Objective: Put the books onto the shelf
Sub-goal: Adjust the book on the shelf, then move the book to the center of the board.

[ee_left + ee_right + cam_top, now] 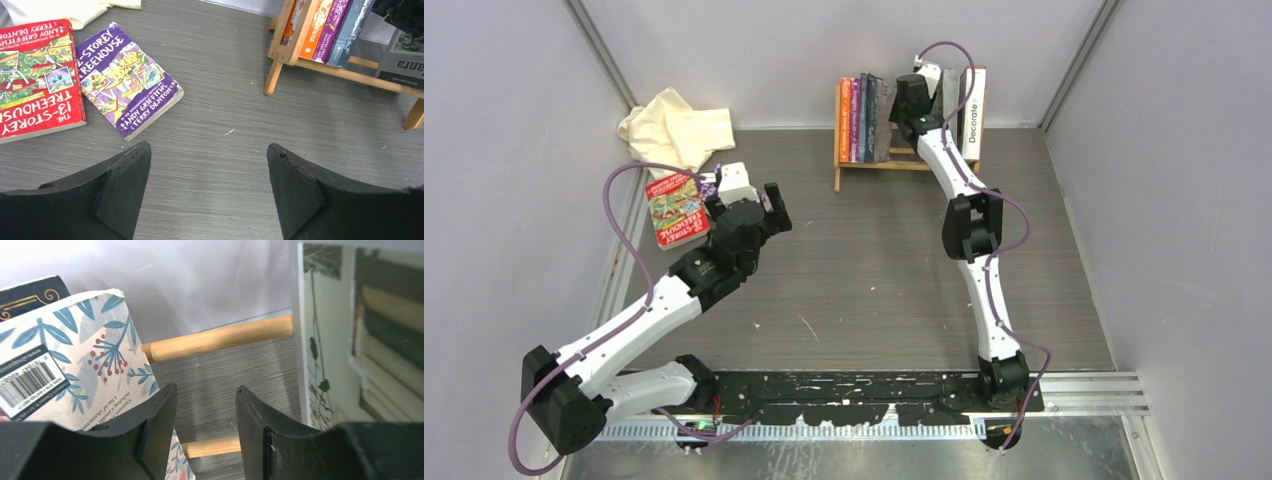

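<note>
- Hovering my left gripper (209,155), jaws spread and empty, near the purple Treehouse paperback (127,85) and the red 13-Storey Treehouse paperback (35,75); both lie flat on the table (215,107), apart from the shelf (281,50).
- My right gripper (206,395) sits parted and empty beside the floral-cover book (85,355) on the shelf.
- These paperbacks look light and floppy; I'd pinch near the spine.
</note>
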You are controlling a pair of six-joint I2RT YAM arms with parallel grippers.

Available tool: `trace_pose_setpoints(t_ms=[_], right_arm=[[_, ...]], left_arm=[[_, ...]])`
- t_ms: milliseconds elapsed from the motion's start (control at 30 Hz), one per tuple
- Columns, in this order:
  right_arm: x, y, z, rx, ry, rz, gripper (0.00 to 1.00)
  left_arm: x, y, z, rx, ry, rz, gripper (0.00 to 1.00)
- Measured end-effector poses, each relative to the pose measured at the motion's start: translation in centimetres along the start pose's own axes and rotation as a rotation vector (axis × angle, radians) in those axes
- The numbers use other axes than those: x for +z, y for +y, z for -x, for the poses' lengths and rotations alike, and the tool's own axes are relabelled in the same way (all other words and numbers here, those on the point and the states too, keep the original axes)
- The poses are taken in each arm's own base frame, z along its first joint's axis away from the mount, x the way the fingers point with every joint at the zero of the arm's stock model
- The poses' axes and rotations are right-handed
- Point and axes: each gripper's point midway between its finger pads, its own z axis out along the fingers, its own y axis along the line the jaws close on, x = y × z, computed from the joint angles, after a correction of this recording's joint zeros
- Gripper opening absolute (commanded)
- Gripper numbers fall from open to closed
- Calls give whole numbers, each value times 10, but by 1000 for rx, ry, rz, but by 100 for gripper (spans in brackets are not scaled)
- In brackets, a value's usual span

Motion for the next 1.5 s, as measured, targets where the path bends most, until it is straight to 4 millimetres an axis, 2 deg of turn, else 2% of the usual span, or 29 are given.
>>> trace_pose_setpoints(t_ms=[233, 400, 533, 667, 767, 867, 967, 1133, 1267, 1367, 1500], right_arm=[[-23, 2, 27, -47, -40, -6, 61], [-59, 21, 51, -87, -79, 16, 67], [-98, 55, 64, -115, -108, 70, 74], [-136, 98, 65, -134, -128, 152, 76], [-160, 128, 57, -148, -125, 211, 77], [-175, 147, 45, -161, -102, 250, 77], [-180, 152, 31, -164, -68, 266, 77], [-177, 144, 9, -168, -7, 262, 78], [-176, 140, -2, -161, 23, 263, 78], [-176, 143, -5, -144, 31, 275, 78], [-176, 147, -9, -127, 42, 293, 78]], left_arm=[[-6, 6, 4, -26, -17, 5, 87], [-13, 27, 2, -91, -26, 63, 90], [-17, 57, 1, -162, -33, 154, 91], [-18, 86, -1, -197, -37, 266, 92], [-19, 113, -9, -178, -19, 385, 93], [-16, 132, -17, -137, 19, 486, 97], [-8, 147, -24, -98, 68, 583, 99], [8, 174, -43, -74, 141, 708, 99], [21, 200, -58, -89, 202, 792, 99], [35, 210, -70, -79, 255, 831, 99], [51, 214, -85, -54, 311, 834, 98]])
